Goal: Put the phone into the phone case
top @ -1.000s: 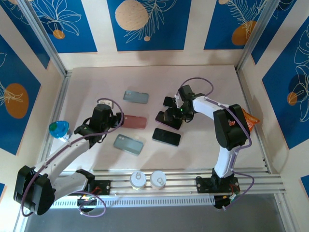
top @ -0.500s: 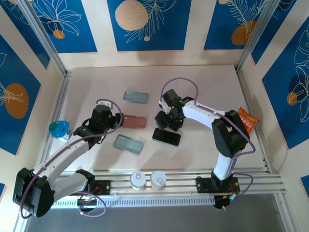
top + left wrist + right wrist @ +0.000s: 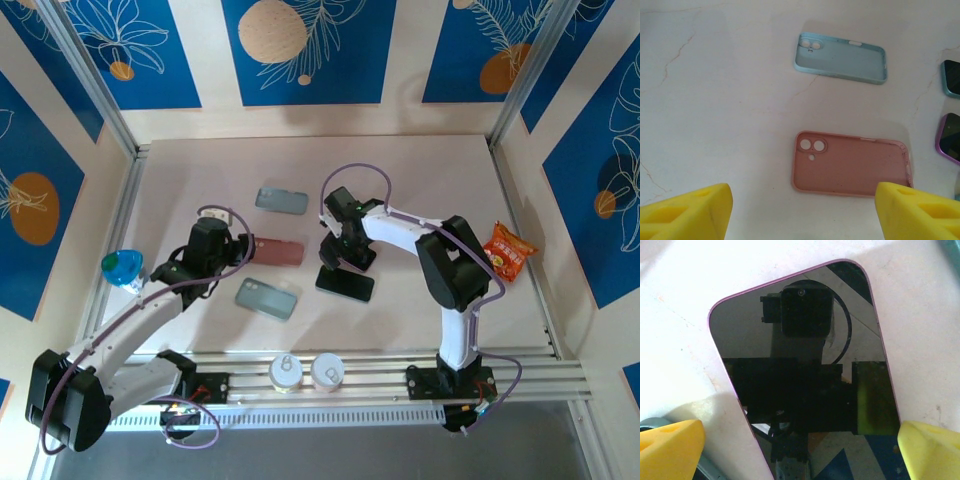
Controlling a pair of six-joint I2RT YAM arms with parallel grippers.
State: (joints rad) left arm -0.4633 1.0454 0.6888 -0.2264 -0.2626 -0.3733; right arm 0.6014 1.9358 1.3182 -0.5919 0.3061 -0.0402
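Right tool (image 3: 800,452), jaws fully spread and empty, straddles the purple-rimmed, black-screened phone (image 3: 805,340) lying flat on the pale tabletop (image 3: 920,300), placed for a grasp. Left tool (image 3: 801,217), wide open and empty, hovers at the pink rubbery phone case (image 3: 850,162), cavity upward to receive it.

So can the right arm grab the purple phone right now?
Probably yes. The right gripper is open just above the purple phone, with a finger on each side, and nothing lies on top of it.

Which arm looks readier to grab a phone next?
The right arm: its open jaws straddle the purple-edged phone directly below. The left arm hangs over the empty pink case, phones off to its side.
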